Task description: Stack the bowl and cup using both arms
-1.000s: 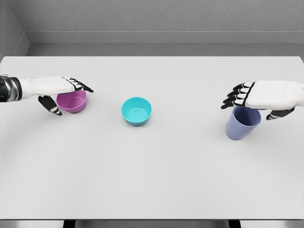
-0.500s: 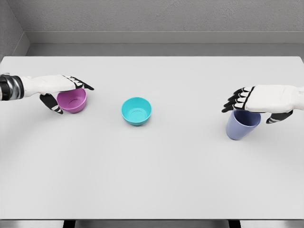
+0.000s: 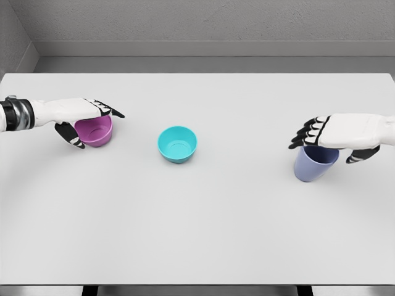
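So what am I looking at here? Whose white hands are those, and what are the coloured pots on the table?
This is a computer simulation, seen from a camera on a humanoid robot's head, looking down at a white table. The white arms are the robot's own. Its left hand sits over a purple bowl, thumb beside it. Its right hand sits over a blue cup. Whether either is firmly gripped yet, I cannot tell. A turquoise bowl stands alone between them.
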